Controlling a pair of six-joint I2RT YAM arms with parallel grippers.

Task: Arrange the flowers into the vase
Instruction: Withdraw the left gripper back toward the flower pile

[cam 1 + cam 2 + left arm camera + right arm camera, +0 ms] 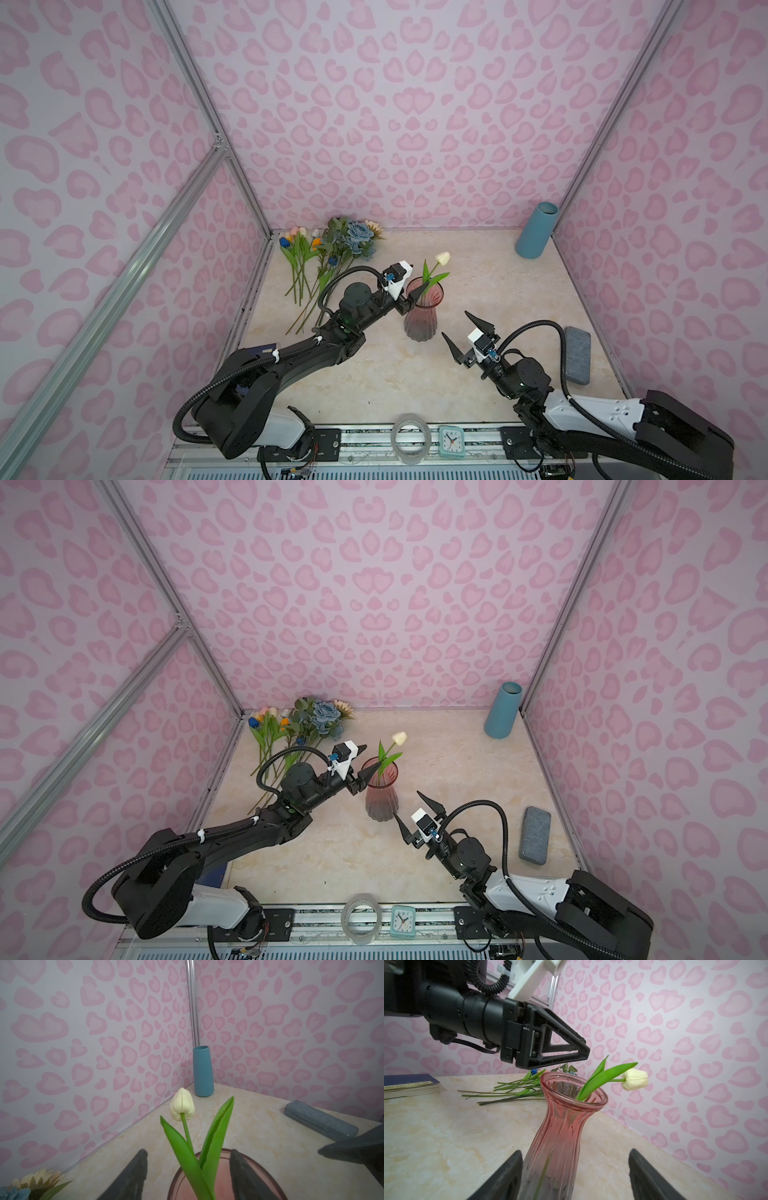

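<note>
left claw (188,1153) released, fingers astride the cream tulip (443,258) leaves | tulip leans in pink vase (422,320); other flowers (328,253) lie on worktop (498,291) | right claw (454,323) spread, empty, near vase base | risk: backing out, a finger may snag a leaf, tipping vase

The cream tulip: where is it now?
In both top views the cream tulip stands in the pink vase, centre of the table, by the left gripper.
</note>
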